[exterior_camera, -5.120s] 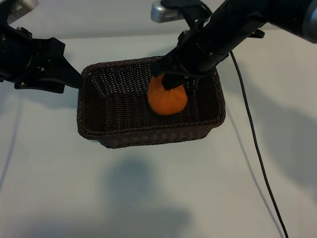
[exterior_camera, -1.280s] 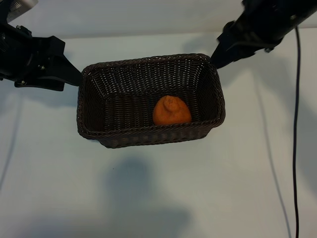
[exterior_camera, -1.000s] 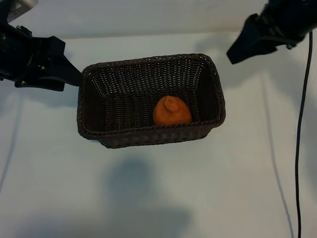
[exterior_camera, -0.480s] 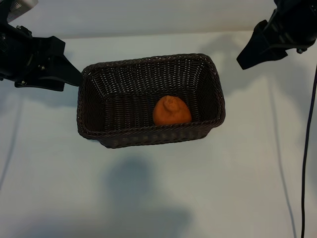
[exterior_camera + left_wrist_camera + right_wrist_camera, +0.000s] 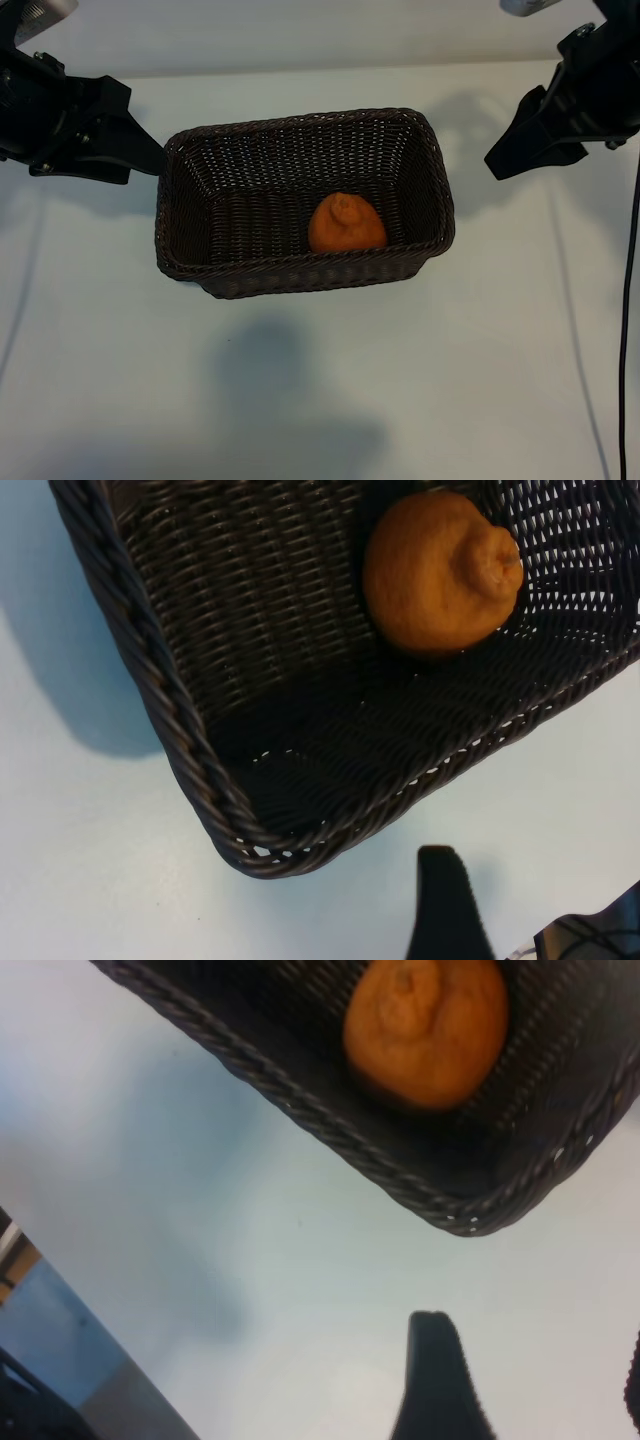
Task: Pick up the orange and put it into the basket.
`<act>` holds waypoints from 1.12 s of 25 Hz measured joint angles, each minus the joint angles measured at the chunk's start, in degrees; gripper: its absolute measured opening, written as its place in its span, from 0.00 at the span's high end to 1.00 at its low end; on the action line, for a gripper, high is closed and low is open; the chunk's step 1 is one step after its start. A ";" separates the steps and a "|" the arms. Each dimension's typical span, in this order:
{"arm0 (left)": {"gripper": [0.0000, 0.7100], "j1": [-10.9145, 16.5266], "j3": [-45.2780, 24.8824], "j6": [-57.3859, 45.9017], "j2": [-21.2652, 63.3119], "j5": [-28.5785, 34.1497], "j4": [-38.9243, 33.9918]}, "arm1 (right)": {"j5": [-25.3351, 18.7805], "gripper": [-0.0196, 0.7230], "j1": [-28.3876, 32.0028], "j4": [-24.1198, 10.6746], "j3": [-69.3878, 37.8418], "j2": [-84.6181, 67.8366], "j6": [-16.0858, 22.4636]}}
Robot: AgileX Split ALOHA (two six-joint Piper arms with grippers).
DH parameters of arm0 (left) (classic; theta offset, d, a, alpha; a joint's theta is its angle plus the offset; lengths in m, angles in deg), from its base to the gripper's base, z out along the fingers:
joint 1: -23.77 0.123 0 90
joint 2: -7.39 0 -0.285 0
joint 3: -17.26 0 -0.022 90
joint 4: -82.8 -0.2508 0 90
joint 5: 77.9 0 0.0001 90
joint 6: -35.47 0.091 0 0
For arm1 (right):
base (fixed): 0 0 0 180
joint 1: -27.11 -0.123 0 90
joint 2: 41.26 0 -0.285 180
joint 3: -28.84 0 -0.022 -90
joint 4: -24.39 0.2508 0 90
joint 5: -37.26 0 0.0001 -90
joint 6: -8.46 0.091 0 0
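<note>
The orange (image 5: 346,224) lies loose on the floor of the dark woven basket (image 5: 432,160), close to its front wall, knobbly top up. It also shows in the left wrist view, orange (image 5: 440,568) inside the basket (image 5: 190,750), and in the right wrist view, orange (image 5: 425,1028) behind the basket rim (image 5: 330,1130). My left gripper (image 5: 145,155) hangs just off the basket's left end, open and empty (image 5: 535,880). My right gripper (image 5: 505,160) is raised off the basket's right end, apart from it, open with nothing between its fingers (image 5: 535,1330).
A thin black cable (image 5: 628,330) runs down the right side of the white table (image 5: 300,400). The table's edge (image 5: 60,1360) shows in the right wrist view, with darker floor beyond it.
The right arm let go of the orange in the basket, then drew away to the right, over the last second farther right and a little forward. The orange, basket and left arm have stayed still.
</note>
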 joint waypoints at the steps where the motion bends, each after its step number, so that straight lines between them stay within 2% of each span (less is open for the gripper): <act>1: 0.31 0.00 0.00 0.00 0.00 0.00 0.00 | 0.00 0.37 0.00 0.11 0.00 -0.31 0.00; 28: 0.31 0.00 0.00 0.17 0.00 0.00 0.00 | -1.09 0.37 0.10 0.56 1.18 -1.02 1.31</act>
